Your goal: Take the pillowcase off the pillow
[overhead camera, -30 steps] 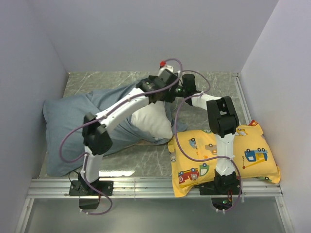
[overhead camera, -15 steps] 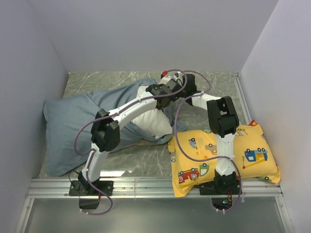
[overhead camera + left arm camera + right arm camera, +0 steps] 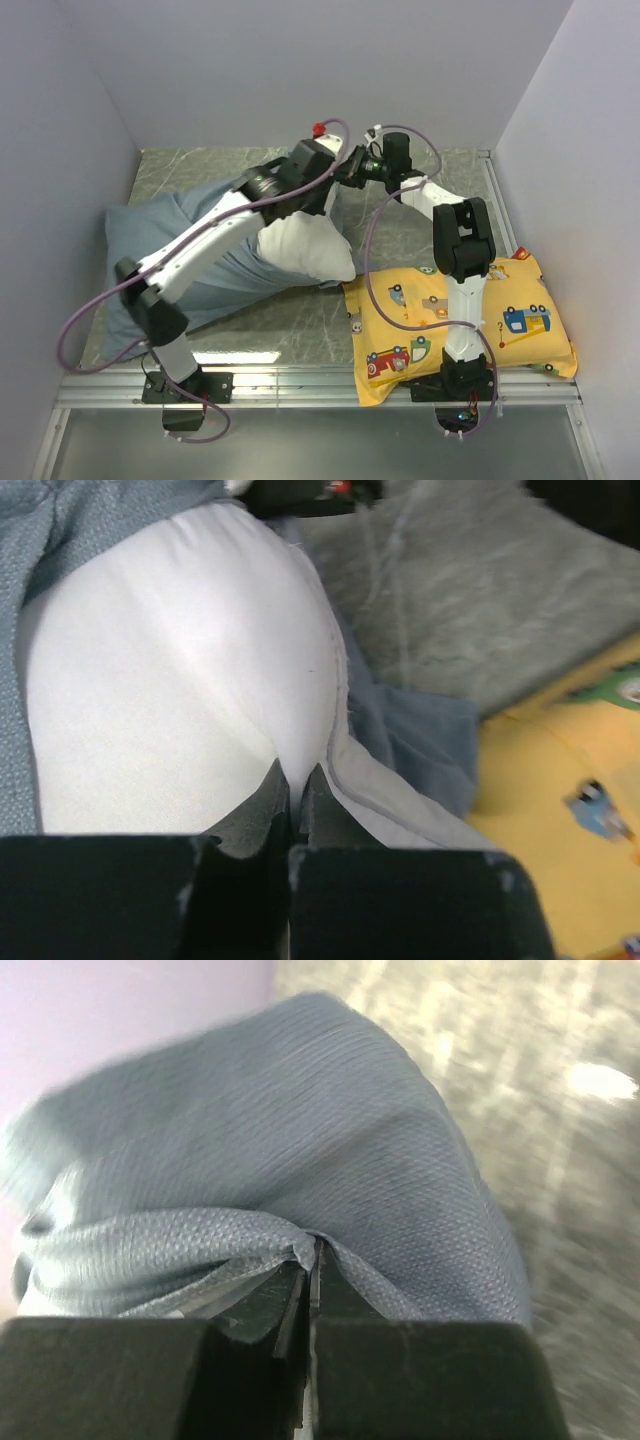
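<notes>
The blue-grey pillowcase (image 3: 195, 255) lies at the left of the table, and the white pillow (image 3: 305, 245) bulges out of its open right end. My left gripper (image 3: 293, 780) is shut, pinching a fold of the pillow's (image 3: 170, 680) white cloth beside the pillowcase's pale hem (image 3: 385, 800). In the top view the left gripper (image 3: 322, 203) sits over the pillow's far end. My right gripper (image 3: 313, 1250) is shut on a bunched fold of the pillowcase (image 3: 300, 1130). From above, the right gripper (image 3: 352, 170) is just behind the left wrist, at the case's far edge.
A yellow cartoon-vehicle pillow (image 3: 460, 315) lies at the near right, around the right arm's base, and shows in the left wrist view as the yellow pillow (image 3: 570, 780). Grey marbled tabletop (image 3: 300, 325) runs between the two pillows. Walls close in on the left, back and right.
The left gripper has closed onto the white pillow, and the left arm's elbow has swung out to the left. The right gripper has shifted slightly back, still holding the pillowcase.
</notes>
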`<state>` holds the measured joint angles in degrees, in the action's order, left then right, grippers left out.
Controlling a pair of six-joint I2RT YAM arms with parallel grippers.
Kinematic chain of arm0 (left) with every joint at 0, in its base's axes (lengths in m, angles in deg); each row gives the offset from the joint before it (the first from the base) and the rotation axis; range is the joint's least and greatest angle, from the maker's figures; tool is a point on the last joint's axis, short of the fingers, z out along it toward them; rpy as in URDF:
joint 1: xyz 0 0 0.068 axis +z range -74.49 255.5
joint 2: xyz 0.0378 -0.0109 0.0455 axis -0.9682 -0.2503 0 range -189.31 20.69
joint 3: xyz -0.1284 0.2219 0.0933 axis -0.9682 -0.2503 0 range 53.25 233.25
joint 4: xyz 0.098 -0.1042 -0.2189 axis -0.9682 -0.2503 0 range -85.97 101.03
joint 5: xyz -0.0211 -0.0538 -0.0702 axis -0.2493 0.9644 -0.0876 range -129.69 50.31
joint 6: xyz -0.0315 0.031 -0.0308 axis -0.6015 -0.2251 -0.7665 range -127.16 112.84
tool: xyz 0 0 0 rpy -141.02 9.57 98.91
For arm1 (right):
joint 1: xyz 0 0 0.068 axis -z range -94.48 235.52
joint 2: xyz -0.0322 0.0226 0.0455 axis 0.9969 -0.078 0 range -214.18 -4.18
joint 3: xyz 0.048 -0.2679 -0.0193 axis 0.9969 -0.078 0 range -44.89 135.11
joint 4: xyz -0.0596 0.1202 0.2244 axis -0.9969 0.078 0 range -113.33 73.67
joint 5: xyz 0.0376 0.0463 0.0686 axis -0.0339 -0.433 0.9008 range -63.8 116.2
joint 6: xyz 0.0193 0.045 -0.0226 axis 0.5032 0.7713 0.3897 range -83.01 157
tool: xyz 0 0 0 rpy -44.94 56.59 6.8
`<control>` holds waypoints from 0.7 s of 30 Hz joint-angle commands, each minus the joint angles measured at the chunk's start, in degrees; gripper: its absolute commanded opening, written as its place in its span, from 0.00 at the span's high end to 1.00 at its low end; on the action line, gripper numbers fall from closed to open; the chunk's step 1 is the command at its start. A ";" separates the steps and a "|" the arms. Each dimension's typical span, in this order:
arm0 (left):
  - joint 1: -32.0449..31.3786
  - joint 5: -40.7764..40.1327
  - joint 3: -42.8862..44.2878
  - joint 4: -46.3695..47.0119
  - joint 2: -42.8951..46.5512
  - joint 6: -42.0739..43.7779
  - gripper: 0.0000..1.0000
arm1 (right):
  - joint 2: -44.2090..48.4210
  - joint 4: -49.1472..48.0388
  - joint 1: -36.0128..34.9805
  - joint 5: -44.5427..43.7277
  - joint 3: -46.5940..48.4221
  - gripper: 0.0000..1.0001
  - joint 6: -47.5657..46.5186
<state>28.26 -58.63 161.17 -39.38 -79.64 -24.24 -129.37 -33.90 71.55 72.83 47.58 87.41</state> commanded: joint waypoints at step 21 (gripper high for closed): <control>-1.36 -10.34 -5.18 34.76 21.25 7.06 1.00 | -6.14 3.45 -4.30 -5.76 12.93 0.91 -1.10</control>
<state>28.15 -56.82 150.51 -20.74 -57.37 -17.88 -138.42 -28.81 65.51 72.28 62.75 89.99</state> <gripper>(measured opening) 0.036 0.085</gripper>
